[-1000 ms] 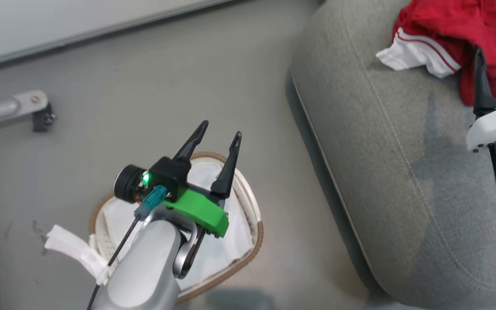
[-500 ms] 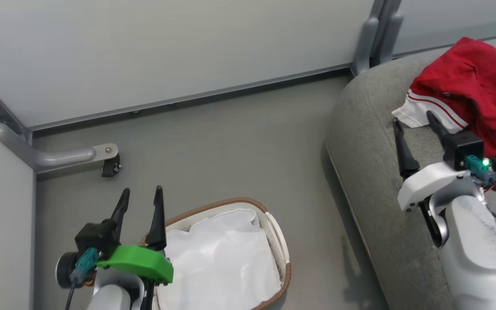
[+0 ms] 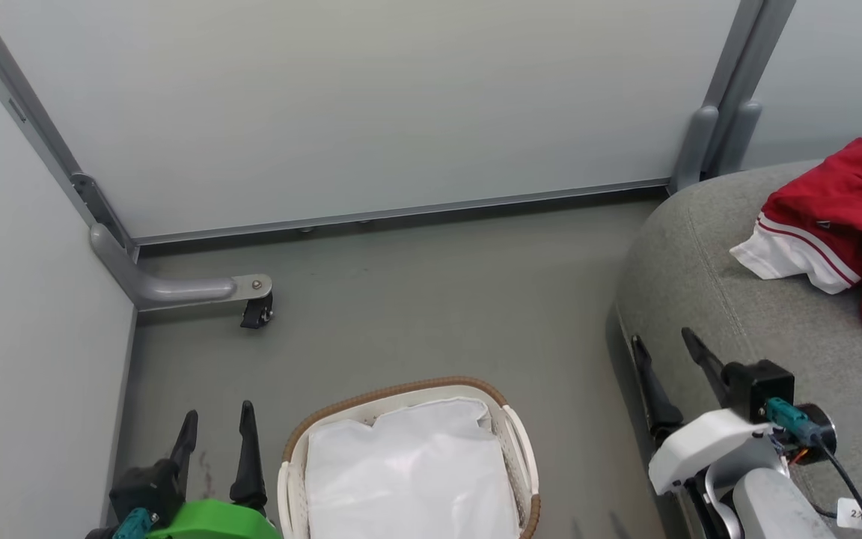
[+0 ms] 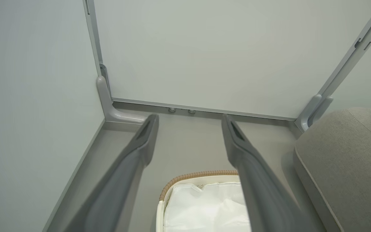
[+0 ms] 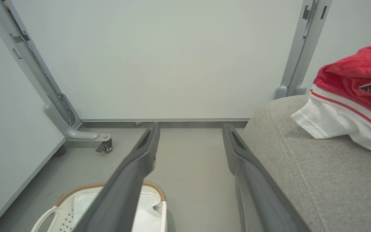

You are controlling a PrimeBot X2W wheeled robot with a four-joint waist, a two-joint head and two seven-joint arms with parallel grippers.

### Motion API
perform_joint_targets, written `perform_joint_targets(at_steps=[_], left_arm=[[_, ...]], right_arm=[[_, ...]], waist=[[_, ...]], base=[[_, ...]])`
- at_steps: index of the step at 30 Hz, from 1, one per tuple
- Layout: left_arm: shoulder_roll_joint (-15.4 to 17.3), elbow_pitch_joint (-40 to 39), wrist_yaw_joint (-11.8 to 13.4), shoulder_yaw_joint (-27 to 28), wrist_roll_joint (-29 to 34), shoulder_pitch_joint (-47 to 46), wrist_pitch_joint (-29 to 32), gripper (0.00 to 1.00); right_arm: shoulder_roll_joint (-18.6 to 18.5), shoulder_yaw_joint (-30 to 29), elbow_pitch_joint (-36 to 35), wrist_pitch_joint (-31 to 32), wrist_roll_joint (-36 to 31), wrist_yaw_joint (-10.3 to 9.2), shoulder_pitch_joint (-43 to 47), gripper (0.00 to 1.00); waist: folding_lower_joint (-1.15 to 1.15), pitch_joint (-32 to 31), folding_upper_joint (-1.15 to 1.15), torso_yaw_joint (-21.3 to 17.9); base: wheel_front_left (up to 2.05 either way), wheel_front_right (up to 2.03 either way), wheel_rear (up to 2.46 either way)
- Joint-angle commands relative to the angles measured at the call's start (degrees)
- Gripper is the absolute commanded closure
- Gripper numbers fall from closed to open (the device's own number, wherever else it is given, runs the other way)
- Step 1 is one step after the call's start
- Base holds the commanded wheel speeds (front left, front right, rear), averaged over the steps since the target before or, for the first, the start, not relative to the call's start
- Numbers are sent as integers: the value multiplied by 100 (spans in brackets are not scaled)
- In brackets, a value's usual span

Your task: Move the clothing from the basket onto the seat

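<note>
Far L, head view: pale wall panel (image 3: 27,337) w/ grey metal foot (image 3: 184,288), ending in small black caster (image 3: 257,311), resting on grey floor (image 3: 431,299).

Lower L: L gripper (image 3: 219,410), dark fingers spread, nothing between, green housing behind. Held over floor just L of basket, not touching rim. L wrist view: same fingers wide apart, floor and far end of basket seen in the gap.

Lower centre: basket (image 3: 401,388), brown woven rim, white perforated walls, standing on floor btwn wall panel and seat. Inside: white liner (image 3: 408,479), loose & creased, covering the visible interior.

Lower R: R gripper (image 3: 661,337), fingers likewise spread, empty, white housing behind. Held at seat's near L edge, tips abt level w/ seat side. R wrist view: fingers apart, basket at lower L partly behind one finger.

R: seat (image 3: 745,322), grey upholstery, rounded corner, stitched seam along edge.

Far R: clothing (image 3: 850,202), red bundle w/ white, red-striped trim, heaped on seat top, well apart from basket, clear of R gripper. R wrist view: white trim lying on the upholstery toward seat's edge, red bulk above, cropped at frame edge.
</note>
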Motion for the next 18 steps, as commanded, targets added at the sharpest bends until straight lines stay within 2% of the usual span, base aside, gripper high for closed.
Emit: perform_joint_targets(at_steps=[1, 18], left_arm=[[3, -36, 47, -23, -35, 128, 4, 0], [3, -9, 114, 38, -16, 207, 4, 0]], right_arm=[[-27, 35, -53, -1, 102, -8, 138, 0], [-21, -25, -343, -1, 172, -8, 424, 0]], waist=[[0, -50, 0, 49], [0, -58, 0, 84]], base=[[0, 0, 0], [0, 0, 0]])
